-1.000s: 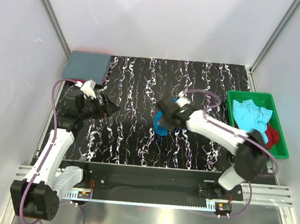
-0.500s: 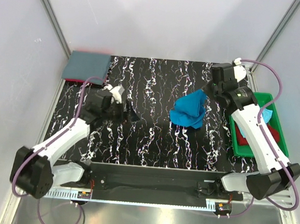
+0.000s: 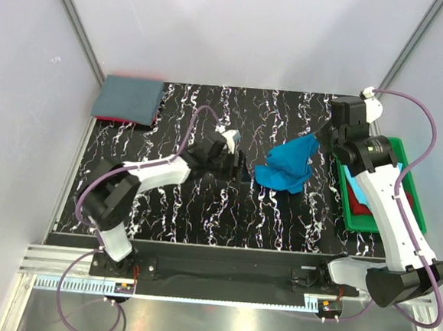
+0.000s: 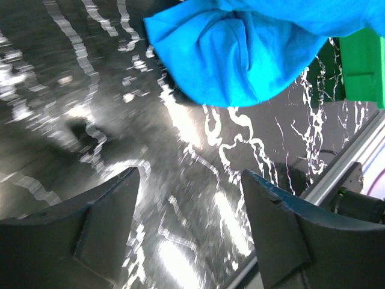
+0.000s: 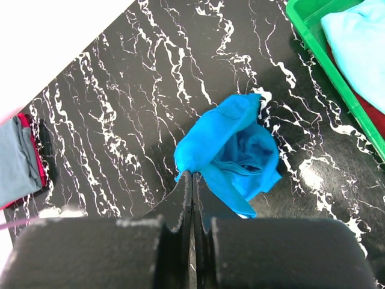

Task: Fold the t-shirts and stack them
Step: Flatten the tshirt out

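Right of centre on the black marbled table [image 3: 187, 209], bunched and creased: the turquoise-blue t-shirt [image 3: 287, 164] [image 4: 240, 54] [image 5: 231, 150], one corner raised toward the right gripper [image 3: 323, 139] [image 5: 192, 195]. Pinched there between fingers pressed flat together, with no gap showing in the right wrist view. Cannot tell how much of the cloth rests on the tabletop. Just left of the shirt, pointed toward it but apart from it: the left gripper [image 3: 237, 161] [image 4: 189, 205], fingers spread wide and only tabletop between them. At the table's right edge, the green tray [image 3: 417, 211] [image 5: 313, 42], holding a light aqua t-shirt [image 5: 361, 48] over a red t-shirt [image 5: 373, 114]. At the far left corner, well apart from the rest, a slate grey-blue t-shirt [image 3: 127, 98] [image 5: 15, 159] folded flat on top of red cloth [image 3: 114, 119] [image 5: 24, 120]
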Robot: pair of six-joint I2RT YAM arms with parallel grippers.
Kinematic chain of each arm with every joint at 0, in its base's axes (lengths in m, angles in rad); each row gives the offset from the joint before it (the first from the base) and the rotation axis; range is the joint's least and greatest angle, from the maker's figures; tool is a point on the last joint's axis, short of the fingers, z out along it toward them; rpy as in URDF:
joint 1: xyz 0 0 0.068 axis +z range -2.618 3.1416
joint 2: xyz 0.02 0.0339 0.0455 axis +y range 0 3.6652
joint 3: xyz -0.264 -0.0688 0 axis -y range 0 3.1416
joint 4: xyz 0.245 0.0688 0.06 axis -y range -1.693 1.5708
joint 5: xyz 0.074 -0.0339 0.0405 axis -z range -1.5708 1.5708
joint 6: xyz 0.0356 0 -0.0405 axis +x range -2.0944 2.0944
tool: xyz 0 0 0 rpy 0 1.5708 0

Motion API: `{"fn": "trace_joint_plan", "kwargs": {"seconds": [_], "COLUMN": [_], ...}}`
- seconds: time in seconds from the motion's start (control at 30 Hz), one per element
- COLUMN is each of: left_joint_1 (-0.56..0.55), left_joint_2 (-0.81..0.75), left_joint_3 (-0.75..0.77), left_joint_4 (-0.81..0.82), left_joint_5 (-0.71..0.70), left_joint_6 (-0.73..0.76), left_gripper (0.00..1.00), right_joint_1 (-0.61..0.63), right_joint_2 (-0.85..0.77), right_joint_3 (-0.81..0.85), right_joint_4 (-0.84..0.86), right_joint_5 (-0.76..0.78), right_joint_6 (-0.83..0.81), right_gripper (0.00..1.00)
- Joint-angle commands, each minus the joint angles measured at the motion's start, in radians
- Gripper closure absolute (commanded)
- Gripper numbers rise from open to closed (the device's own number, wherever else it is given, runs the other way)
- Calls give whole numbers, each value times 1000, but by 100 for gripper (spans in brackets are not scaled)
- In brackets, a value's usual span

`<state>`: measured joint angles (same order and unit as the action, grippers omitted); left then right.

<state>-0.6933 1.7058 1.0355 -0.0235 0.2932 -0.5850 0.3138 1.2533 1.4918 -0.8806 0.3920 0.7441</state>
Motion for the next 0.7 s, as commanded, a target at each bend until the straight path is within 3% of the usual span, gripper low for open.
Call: {"fn": "trace_joint_plan", "kwargs": {"seconds": [0.0, 0.2, 0.47, 0.53, 0.57, 0.6, 0.67], "left_joint_1": [-26, -51, -81, -84, -84, -83, -78], "left_joint_2": [73, 227, 406, 431, 434, 434, 413], "left_joint_3": [67, 175, 319, 336, 337, 343, 356], "left_joint_4": [123, 129, 151, 166, 183, 185, 151], "left_joint_5": [-43, -37, -25, -19, -11, -11, 4], "left_joint_6": [-35, -73, -157, -180, -188, -202, -193], "left_gripper": [23, 19, 20, 32, 44, 71, 98], "right_joint_1": [-12, -16, -22, -22, -22, -24, -25], "right_joint_2": [-29, -54, -81, -89, -89, -89, -86], "right_joint_3": [-2, -62, -85, -85, -84, -82, -62], "right_joint_4": [51, 86, 98, 103, 103, 101, 103], "right_joint_5": [-31, -70, -82, -79, -76, -71, -52], "right_joint_6": [-22, -18, -15, -14, -14, -14, -17], "right_gripper": [100, 100, 100, 100, 100, 100, 100]}}
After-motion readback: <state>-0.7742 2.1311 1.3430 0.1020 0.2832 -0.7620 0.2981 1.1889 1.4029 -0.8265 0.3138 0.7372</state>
